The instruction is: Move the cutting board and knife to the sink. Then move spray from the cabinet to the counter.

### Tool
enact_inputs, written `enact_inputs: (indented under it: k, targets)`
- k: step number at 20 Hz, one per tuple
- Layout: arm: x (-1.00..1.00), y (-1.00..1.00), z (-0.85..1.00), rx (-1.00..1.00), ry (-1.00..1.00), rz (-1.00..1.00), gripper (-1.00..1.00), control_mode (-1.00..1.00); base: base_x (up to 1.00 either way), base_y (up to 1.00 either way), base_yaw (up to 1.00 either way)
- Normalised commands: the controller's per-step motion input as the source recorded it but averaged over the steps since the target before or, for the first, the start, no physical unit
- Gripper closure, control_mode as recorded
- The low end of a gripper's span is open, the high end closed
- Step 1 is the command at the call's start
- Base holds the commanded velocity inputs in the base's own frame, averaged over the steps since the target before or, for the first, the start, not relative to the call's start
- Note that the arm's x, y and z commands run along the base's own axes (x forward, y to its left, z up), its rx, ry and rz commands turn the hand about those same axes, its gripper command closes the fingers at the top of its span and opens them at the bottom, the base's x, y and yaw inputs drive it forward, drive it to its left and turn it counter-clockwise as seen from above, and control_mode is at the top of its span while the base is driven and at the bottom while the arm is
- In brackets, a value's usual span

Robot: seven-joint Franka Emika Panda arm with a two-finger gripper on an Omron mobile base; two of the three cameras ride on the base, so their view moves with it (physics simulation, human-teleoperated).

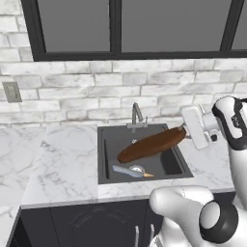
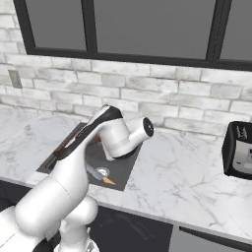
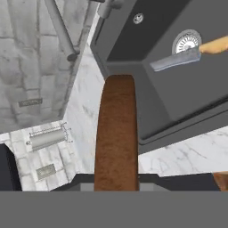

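Note:
My gripper point(image 1: 185, 129) is shut on the right end of the dark-brown cutting board point(image 1: 152, 144). The board hangs tilted over the black sink point(image 1: 107, 144), its left end lower inside the basin. In the hand view the cutting board point(image 3: 116, 133) runs straight up from the gripper point(image 3: 116, 181) toward the sink's point(image 3: 178, 98) rim. The knife point(image 1: 131, 171) lies flat on the basin floor beside the drain, tan handle to the right; the hand view shows the knife point(image 3: 182, 58) too. White marble counter point(image 1: 62, 164) surrounds the sink. The spray is out of view.
A curved grey faucet point(image 1: 137, 115) stands behind the basin against the brick wall. A dark toaster oven point(image 2: 238, 150) sits on the counter far right. A wall outlet point(image 1: 11, 91) is at the left. My own arm point(image 2: 83, 162) hides much of the sink in the right base view.

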Motion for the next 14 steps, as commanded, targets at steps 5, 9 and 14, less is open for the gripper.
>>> enact_inputs:
  k: [5,9,14]
  targets:
    - [0.29,0.0,-0.01,0.0,0.06,0.06,1.0,-1.0,0.0,0.0,0.0]
    - [0.25,-0.01,-0.22,0.0,-0.06,0.13,1.0,-1.0,0.0,0.0,0.0]
    - [0.25,-0.06,-0.28,0.0,-0.08,0.16,1.0,-1.0,0.0,0.0,0.0]
